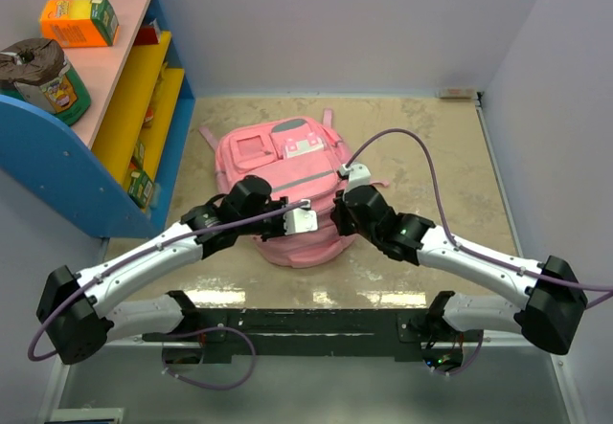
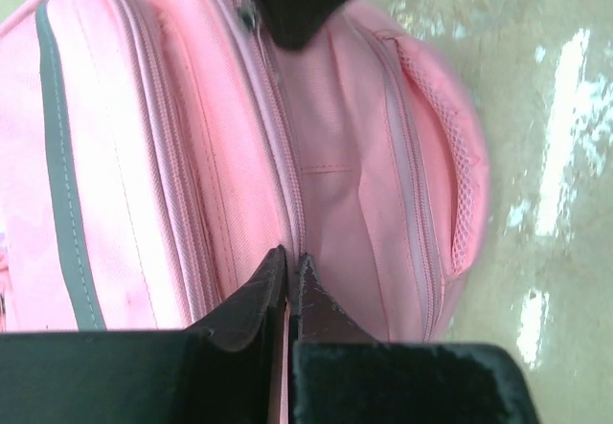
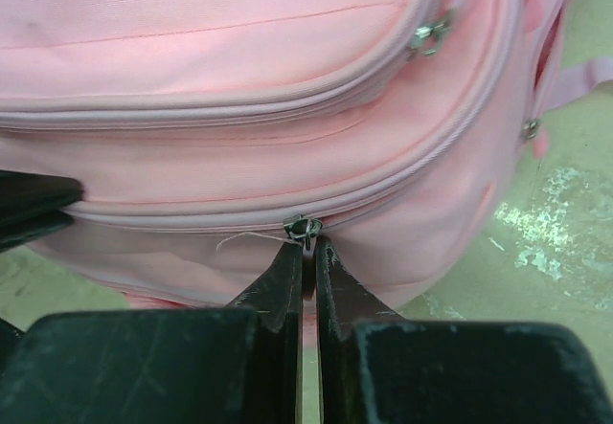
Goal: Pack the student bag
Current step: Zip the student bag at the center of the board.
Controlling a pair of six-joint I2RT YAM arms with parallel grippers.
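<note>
Black fingers of your right gripper (image 3: 306,252) fill the bottom of the right wrist view. They are closed together and pinch the small metal zip pull (image 3: 303,227) on a curved zip of the student bag (image 1: 283,161). The left wrist view shows your left gripper (image 2: 287,269) with its fingers pressed together too. Their tips sit at the zip edge of a closed compartment, and you cannot tell whether any fabric is caught between them. That compartment is shut, with a mesh side pocket (image 2: 465,185) on the bag's outer edge. From above, the pink backpack lies flat in the middle of the beige marbled table (image 1: 441,166), just ahead of both arms, which reach in from left and right and meet over its near end. Its grey strip and pale front patch face upward, and its straps trail toward the far wall. A blue and yellow shelf unit (image 1: 57,161) stands to the left of the bag, apart from it, with an orange carton (image 1: 79,20) on its top.
</note>
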